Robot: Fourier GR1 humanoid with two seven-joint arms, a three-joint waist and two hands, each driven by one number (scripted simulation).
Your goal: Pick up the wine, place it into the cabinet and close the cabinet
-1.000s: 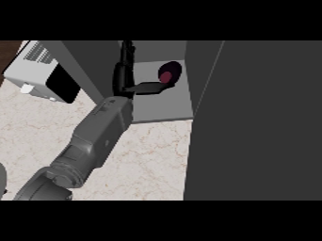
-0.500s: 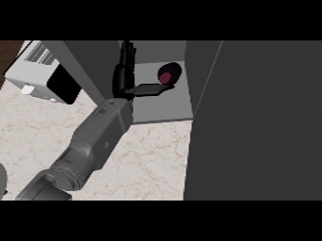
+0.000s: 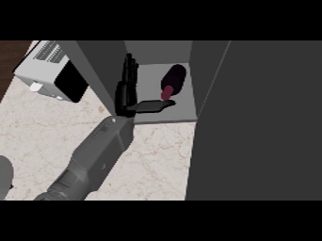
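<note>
The cabinet (image 3: 164,115) takes up the far and right side of the scene: its pale shelf is exposed in the middle, a dark wall rises at the left, and a broad dark panel, likely the open door (image 3: 268,122), fills the right. The arm has shifted from half a second ago; its fingers are released, so the placing looks finished and closing remains.

The left hand (image 3: 127,89) stands just inside the opening, fingers straight and released, thumb pointing right toward the wine (image 3: 174,80). The bottle rests on the shelf toward the far wall, apart from the fingers; whether the thumb touches it, I cannot tell.

Room is narrow: wall at left, bottle at right. Marble counter (image 3: 156,155) lies open near. The right hand is unseen.
</note>
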